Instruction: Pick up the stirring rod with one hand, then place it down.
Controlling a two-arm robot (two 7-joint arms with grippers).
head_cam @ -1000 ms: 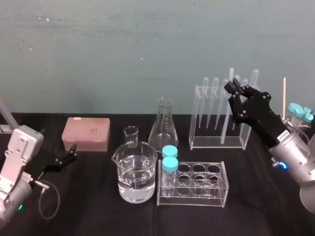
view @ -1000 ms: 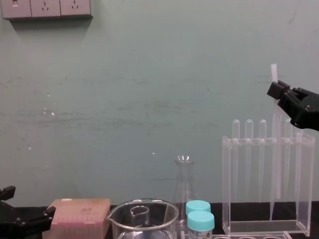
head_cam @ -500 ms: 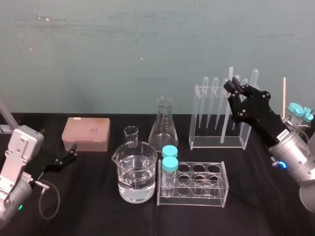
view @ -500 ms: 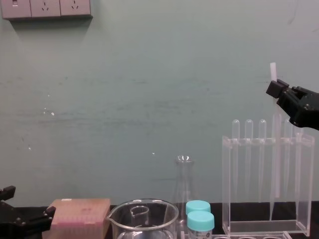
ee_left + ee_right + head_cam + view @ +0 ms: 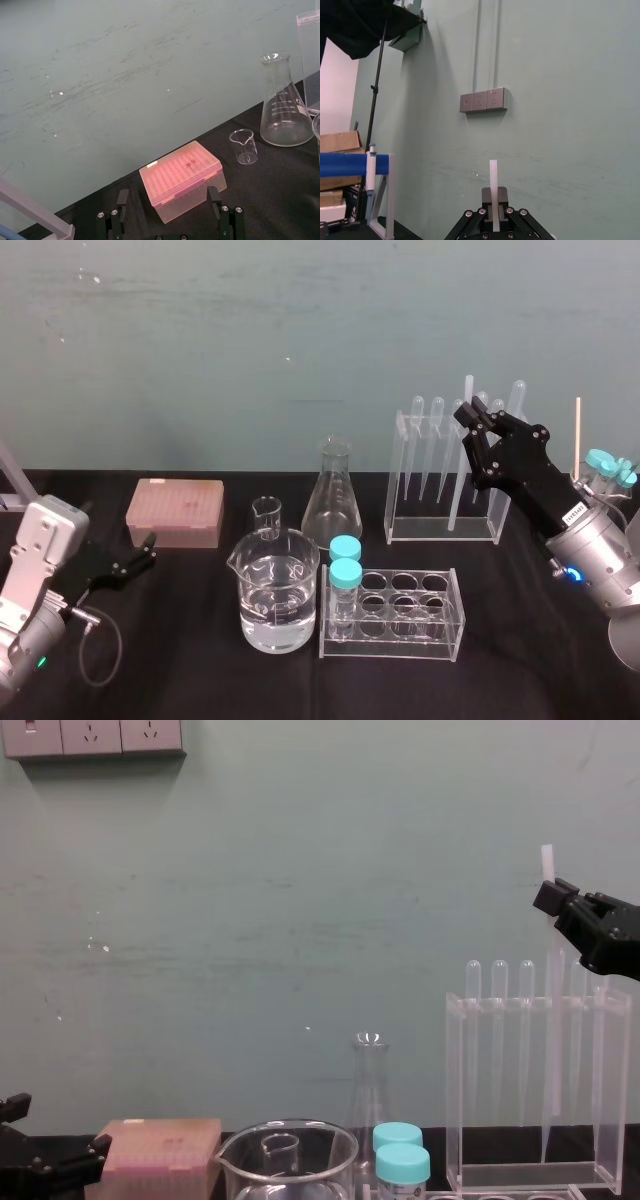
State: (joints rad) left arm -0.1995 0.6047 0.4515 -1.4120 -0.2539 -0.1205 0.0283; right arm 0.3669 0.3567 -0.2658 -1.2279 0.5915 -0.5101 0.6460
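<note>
Black table (image 5: 200, 675), liquid (image 5: 277, 620) in beaker (image 5: 240, 562), right claw (image 5: 470, 421) gripping stirring rod (image 5: 461, 485)

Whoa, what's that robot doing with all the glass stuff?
The robot's right tool is pinching the stirring rod near its top and holding it upright. The rod's lower part hangs inside the clear rack, beside the pipettes, so it isn't out yet. The left tool sits open, low at the left by the pink box.
</note>
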